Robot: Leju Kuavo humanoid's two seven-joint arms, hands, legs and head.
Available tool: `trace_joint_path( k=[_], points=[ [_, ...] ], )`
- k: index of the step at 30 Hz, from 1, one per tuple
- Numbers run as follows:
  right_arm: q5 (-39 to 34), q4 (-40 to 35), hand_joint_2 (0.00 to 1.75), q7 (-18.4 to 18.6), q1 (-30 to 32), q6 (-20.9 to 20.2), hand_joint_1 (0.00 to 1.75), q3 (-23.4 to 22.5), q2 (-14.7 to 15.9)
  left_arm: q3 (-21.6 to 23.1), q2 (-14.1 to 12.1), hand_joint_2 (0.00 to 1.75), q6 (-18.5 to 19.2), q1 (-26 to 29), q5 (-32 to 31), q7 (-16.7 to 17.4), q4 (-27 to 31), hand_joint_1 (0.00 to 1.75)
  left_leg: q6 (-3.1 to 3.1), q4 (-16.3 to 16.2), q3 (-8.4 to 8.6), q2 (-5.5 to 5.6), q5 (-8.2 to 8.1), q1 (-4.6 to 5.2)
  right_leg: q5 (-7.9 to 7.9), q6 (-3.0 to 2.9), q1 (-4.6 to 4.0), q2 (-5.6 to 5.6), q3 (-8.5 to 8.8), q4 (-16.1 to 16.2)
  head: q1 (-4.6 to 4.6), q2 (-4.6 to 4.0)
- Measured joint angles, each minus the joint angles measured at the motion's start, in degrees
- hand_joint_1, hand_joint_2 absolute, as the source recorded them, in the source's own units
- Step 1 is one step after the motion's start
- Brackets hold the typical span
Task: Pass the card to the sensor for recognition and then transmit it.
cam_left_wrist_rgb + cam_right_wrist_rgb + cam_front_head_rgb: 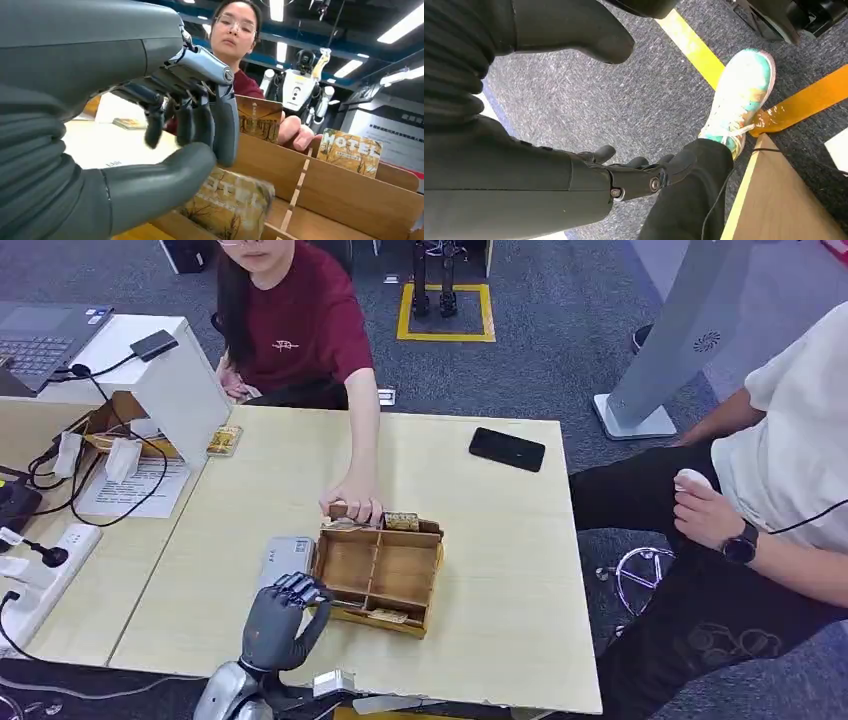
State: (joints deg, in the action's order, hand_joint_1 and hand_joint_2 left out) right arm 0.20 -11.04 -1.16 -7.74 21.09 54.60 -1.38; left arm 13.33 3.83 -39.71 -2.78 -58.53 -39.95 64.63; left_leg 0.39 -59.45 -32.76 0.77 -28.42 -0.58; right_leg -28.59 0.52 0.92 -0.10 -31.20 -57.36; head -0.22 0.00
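Head view: left hand at the near-left corner of the card box

Head view shows the left hand (pixel 283 612) raised over the pale wooden table (pixel 500 640), its dark fingers (pixel 298 588) curled at the near-left corner of the wooden divided box (pixel 378 575). A grey flat device (pixel 287 558), possibly the sensor, lies just beside the box on its left. A card (pixel 388 616) rests in the near compartment; another card (pixel 402 521) stands at the far wall. A person's hand (pixel 352 503) rests on the far rim of the box. A black phone (pixel 507 449) lies well apart toward the far right of the table.

Left wrist view: the thumb (pixel 150 187) and fingers (pixel 220 120) are bent toward each other just above a "MOTEL" card (pixel 227 205) in the box; contact is not plain, so I cannot tell whether the card is pinched.

Right wrist view: the right hand (pixel 624 175) hangs over grey carpet (pixel 624 100), fingers loosely apart, holding nothing, near a person's sneaker (pixel 739 95).
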Motion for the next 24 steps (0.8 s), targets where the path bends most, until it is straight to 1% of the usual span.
trace_joint_path(
  k=[1,2,3,4,24],
  points=[
    [0.0,0.0,1.75,0.0,0.0,0.0,0.0,0.0,0.0,0.0,0.0,1.75,0.0,-0.1,0.2,0.0,0.0,1.61,0.0,0.0,0.0,0.0,0.0,0.0,0.0,0.0,0.0,0.0,0.0,0.0,0.0,0.02],
    [0.0,0.0,1.75,0.0,0.0,0.0,0.0,0.0,0.0,0.0,0.0,1.75,-0.1,-0.1,0.3,0.0,0.0,1.59,0.0,0.0,0.0,0.0,0.0,0.0,0.0,0.0,0.0,0.0,0.0,0.0,0.0,0.0],
    [0.0,0.0,1.75,0.0,0.0,0.0,0.0,0.0,0.0,0.0,0.0,1.75,-0.2,-0.2,0.5,0.0,0.0,1.69,0.0,0.0,0.0,0.0,0.0,0.0,0.0,0.0,0.0,0.0,0.01,0.0,0.0,0.0],
    [0.0,0.0,1.75,0.0,0.0,0.0,0.0,-0.1,0.0,0.0,0.1,1.75,-0.2,-0.2,0.7,0.0,0.0,1.75,0.0,0.0,0.01,0.0,0.0,0.0,0.0,0.0,0.0,0.0,0.01,0.0,0.0,0.0],
    [0.0,0.0,1.75,0.0,-0.2,0.0,0.0,-0.2,0.0,0.0,0.0,1.75,-0.4,-0.4,1.5,0.0,-1.4,1.75,0.0,0.0,0.0,0.0,0.0,0.0,0.0,0.0,0.0,0.0,0.0,0.0,0.0,0.0]
  ],
)
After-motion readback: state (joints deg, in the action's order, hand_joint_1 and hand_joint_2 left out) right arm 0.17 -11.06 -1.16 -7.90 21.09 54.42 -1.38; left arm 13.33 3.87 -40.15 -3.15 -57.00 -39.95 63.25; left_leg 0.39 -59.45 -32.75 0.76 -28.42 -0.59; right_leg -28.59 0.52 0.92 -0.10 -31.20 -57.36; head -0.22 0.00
